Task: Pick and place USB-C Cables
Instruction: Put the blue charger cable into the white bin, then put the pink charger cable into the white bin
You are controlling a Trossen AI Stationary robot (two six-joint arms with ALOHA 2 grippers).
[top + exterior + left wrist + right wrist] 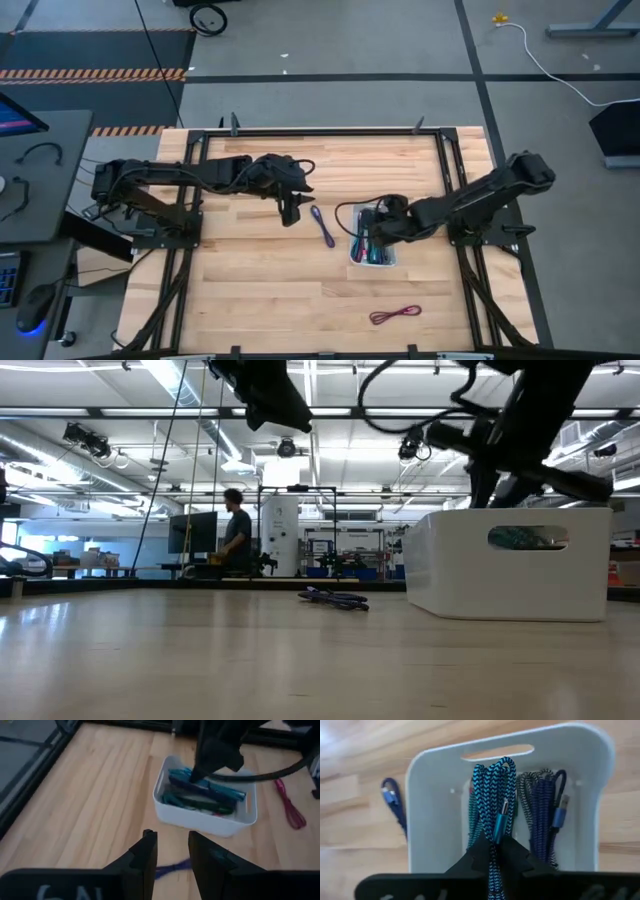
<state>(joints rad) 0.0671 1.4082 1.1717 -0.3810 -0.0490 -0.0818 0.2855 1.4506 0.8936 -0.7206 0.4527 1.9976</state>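
Several bundled cables, teal [492, 785], dark blue [545, 805] and green, lie packed in the white tray [388, 262]. A purple cable [322, 226] lies stretched on the table just beside the tray. A maroon cable [395, 315] lies coiled well apart from it.

High: overhead, straight down, whole table [260, 290].
Low: tabletop level, looks across into room.
Wrists: close, looking past own fingers.
Shared: white tray [388, 262], in all views.
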